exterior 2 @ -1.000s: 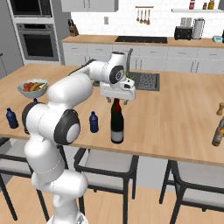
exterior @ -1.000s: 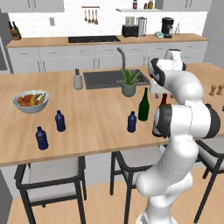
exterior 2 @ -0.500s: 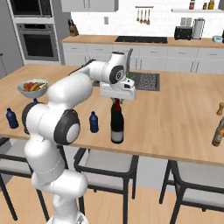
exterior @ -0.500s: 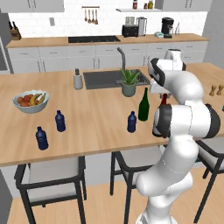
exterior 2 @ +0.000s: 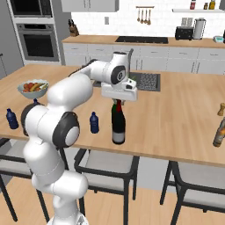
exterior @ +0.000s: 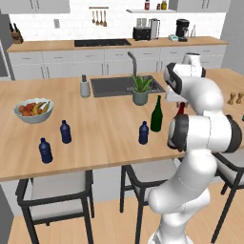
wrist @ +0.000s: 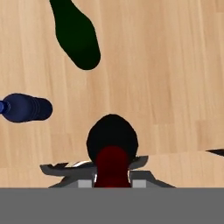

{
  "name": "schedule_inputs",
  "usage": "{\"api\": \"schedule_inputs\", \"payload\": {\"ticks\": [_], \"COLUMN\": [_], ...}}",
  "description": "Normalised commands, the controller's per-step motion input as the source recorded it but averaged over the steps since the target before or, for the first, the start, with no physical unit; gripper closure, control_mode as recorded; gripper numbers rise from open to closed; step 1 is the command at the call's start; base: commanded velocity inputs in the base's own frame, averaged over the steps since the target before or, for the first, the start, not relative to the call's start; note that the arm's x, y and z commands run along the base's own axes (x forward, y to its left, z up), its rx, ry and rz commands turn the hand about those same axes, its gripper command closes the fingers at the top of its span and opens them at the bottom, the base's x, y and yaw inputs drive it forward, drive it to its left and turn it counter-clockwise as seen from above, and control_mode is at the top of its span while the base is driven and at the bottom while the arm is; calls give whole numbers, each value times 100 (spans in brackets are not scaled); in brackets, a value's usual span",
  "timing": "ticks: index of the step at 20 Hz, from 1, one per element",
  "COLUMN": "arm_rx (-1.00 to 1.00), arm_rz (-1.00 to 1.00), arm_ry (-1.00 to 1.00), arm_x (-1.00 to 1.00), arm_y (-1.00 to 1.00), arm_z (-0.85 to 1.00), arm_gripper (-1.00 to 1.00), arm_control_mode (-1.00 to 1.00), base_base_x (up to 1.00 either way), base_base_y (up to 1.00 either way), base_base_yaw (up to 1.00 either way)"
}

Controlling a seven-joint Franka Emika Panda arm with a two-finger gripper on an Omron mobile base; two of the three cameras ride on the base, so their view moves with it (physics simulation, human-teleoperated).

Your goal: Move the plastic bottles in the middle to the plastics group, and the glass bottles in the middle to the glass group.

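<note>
Near-black wine bottle (exterior 2: pixel 117 125) stands upright on the wooden worktop (exterior 2: pixel 184 118), its reddish top between the end effector's (exterior 2: pixel 117 103) fingers, apparently gripped. Green bottle (exterior: pixel 156 114) and small blue bottle (exterior: pixel 143 133) stand just beside it.

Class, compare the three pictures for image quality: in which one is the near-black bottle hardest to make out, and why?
Hand view: the near-black bottle is foreshortened from above, its label hidden, its reddish top between the claw fingertips. Left base view: the robot's arm covers most of it. Right base view: clearest, upright on the island counter, though soft and low in detail.
</note>
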Motion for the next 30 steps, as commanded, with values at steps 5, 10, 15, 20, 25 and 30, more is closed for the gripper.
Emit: {"api": "schedule_inputs", "payload": {"ticks": [5,10,15,20,25,30], "arm_rx": [0,0,0,0,0,-2], "arm_rz": [-3,-14,-19,-20,-15,-13], "arm_ry": [0,10,10,6,0,0], "arm_x": [-46,-12,3,10,-7,0], "arm_y": [-59,-81,-87,-92,-75,-73], "arm_z": [9,10,0,0,4,0], "arm_gripper": [100,100,100,100,100,100], "arm_control_mode": [-100,-100,-100,-100,-100,-100], "base_base_x": [0,0,0,0,0,0], "base_base_y": [0,0,0,0,0,0], "base_base_yaw": [0,0,0,0,0,0]}}
